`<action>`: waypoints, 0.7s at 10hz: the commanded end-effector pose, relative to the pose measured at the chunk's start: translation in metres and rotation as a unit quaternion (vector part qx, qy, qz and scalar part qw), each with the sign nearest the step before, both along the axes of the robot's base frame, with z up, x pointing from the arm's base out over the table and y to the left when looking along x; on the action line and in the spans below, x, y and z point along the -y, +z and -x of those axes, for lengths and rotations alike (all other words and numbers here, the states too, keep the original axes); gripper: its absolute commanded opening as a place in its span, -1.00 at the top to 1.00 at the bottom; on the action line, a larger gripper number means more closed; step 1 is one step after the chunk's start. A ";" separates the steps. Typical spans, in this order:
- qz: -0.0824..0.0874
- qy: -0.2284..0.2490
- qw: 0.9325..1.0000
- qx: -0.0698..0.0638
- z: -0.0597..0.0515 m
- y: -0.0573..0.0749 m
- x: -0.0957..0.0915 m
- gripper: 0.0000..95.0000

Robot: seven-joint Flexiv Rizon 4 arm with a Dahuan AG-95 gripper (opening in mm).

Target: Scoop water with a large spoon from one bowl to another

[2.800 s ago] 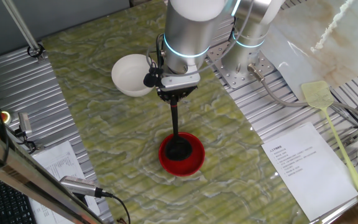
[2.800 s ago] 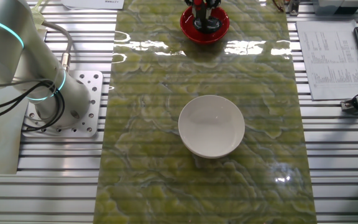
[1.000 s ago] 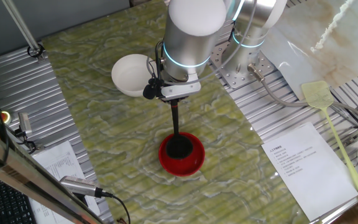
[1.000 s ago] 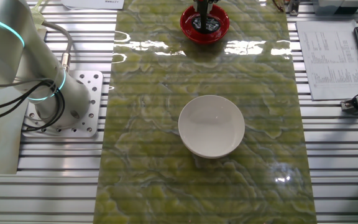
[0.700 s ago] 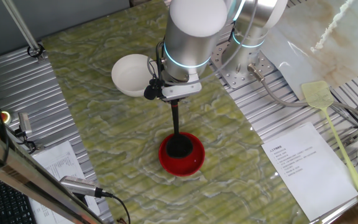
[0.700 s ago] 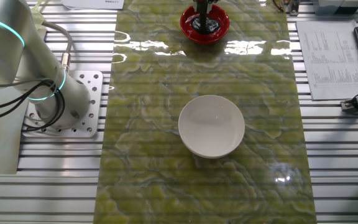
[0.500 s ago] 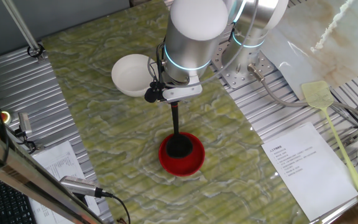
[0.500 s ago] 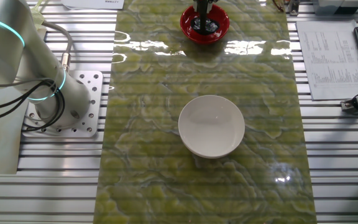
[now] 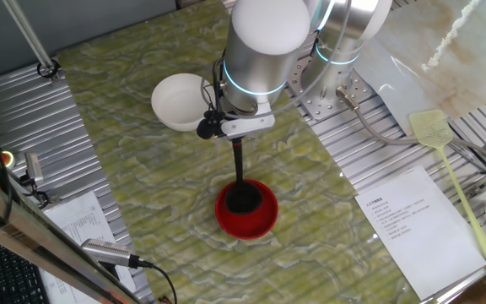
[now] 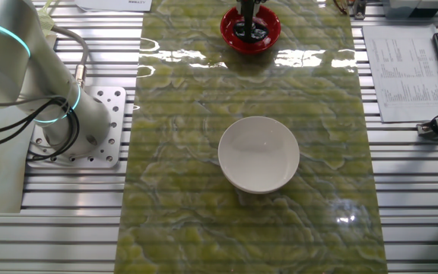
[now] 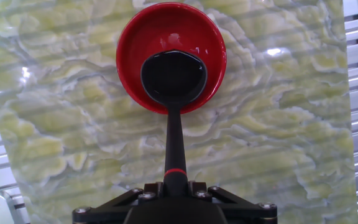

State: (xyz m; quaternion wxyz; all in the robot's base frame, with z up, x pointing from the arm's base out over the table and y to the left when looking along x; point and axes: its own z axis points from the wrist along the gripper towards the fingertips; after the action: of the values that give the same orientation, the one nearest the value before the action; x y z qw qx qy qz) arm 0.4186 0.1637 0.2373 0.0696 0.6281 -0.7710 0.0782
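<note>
The tool (image 9: 238, 140) is clamped on the upper end of the ladle (image 11: 173, 130) handle, holding it close to upright above the red bowl (image 11: 131, 43); the ladle's round black scoop sits inside the red bowl, filling the side of the basin nearest the tool; water in the red bowl cannot be made out. The red bowl stands on the green marbled desk (image 9: 133, 169); the white bowl (image 10: 258, 154) stands on the same desk, well apart from the red bowl, nearer the arm's base (image 10: 82, 125). A printed sheet (image 9: 416, 221) lies beside the desk, well apart from the red bowl.
</note>
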 end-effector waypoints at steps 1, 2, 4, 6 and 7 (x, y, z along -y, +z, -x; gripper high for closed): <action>-0.015 -0.006 1.000 0.003 0.000 0.000 0.000 1.00; -0.021 -0.012 1.000 0.006 0.000 0.000 0.000 1.00; -0.032 -0.021 0.999 0.014 -0.001 0.003 -0.003 1.00; -0.036 -0.010 0.999 0.021 -0.002 0.005 -0.004 1.00; -0.036 -0.004 0.999 0.028 -0.001 0.005 -0.004 1.00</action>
State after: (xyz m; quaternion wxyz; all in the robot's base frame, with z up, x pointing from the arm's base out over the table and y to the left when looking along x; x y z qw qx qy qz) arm 0.4207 0.1678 0.2427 0.0274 0.6223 -0.7795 0.0658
